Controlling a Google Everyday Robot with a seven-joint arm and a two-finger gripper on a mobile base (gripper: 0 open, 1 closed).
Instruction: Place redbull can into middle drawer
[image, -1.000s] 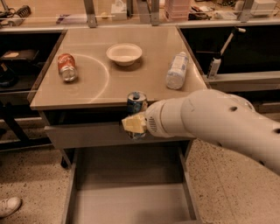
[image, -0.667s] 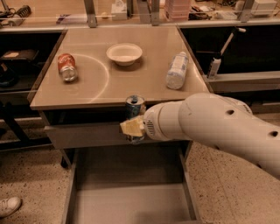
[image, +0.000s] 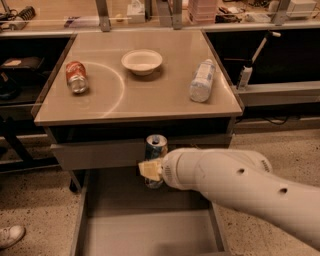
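Observation:
The redbull can (image: 156, 148), slim, blue and silver with a silver top, stands upright in my gripper (image: 150, 170), whose yellowish fingers (image: 148, 169) are shut on its lower half. My white arm reaches in from the lower right. The can hangs below the tabletop's front edge, over the back part of the open middle drawer (image: 95, 220), a wide grey drawer with a flat floor and thin side walls. The can's bottom shows just below my gripper's fingers.
On the tan tabletop (image: 140, 102) lie a red-orange soda can (image: 76, 77) at the left, a white bowl (image: 142, 61) at the back middle and a clear plastic bottle (image: 201, 81) at the right. A shut drawer front (image: 95, 152) sits under the tabletop. A shoe (image: 10, 235) shows at the lower left.
My gripper has carried the can down and slightly left, from the tabletop's front edge to below it, over the open drawer.

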